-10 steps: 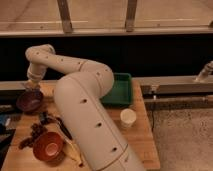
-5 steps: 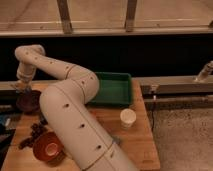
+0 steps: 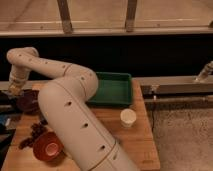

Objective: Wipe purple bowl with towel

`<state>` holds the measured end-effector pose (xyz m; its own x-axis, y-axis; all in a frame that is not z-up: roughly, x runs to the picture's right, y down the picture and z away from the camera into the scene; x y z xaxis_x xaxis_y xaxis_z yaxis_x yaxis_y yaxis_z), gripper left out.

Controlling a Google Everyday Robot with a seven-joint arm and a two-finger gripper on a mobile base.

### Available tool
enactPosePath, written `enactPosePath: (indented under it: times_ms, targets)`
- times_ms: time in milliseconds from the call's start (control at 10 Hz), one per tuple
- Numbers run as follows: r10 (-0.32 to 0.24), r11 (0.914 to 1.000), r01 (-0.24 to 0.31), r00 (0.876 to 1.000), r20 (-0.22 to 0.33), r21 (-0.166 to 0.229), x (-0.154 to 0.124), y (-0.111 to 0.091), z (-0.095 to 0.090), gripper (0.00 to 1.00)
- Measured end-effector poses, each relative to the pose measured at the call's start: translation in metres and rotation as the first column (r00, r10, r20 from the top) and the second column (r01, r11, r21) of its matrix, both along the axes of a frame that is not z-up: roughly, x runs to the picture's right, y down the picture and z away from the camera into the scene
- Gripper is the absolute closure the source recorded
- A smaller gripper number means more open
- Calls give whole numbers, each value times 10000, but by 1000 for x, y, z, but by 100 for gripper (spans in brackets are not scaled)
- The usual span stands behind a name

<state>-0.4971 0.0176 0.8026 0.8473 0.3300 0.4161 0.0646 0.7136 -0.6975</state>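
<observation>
The purple bowl (image 3: 28, 101) is small, round and dark maroon. It sits at the far left of the wooden table (image 3: 137, 147). My gripper (image 3: 14, 90) hangs at the end of the white arm (image 3: 75, 115), just above the bowl's left rim. I cannot make out a towel; whatever is at the gripper's tip blends into the dark bowl. The arm's elbow covers much of the table's left half.
An orange-red bowl (image 3: 47, 146) sits at the front left. A dark lumpy cluster (image 3: 36, 131) lies between the two bowls. A green tray (image 3: 115, 89) stands at the back centre. A white cup (image 3: 128, 117) stands right of the arm. A dark wall runs behind the table.
The arm has swung left, bringing the gripper from beside the purple bowl to just over its left rim. The bowls, tray and cup have not moved.
</observation>
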Motion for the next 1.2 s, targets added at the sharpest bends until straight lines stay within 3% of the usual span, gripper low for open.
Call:
enactPosePath:
  times_ms: [200, 400, 700, 1000, 1200]
  targets:
    - [14, 9999, -16, 9999, -113, -125, 19, 14, -9, 100]
    - [267, 9992, -285, 9978, -613, -282, 48, 23, -11, 100]
    - [707, 9963, -774, 9858, -1523, -387, 80, 13, 12, 100]
    - [738, 9963, -808, 9793, -1886, -296, 68, -10, 38, 100]
    - [586, 9977, -640, 9817, -1811, -240, 51, -15, 42, 100]
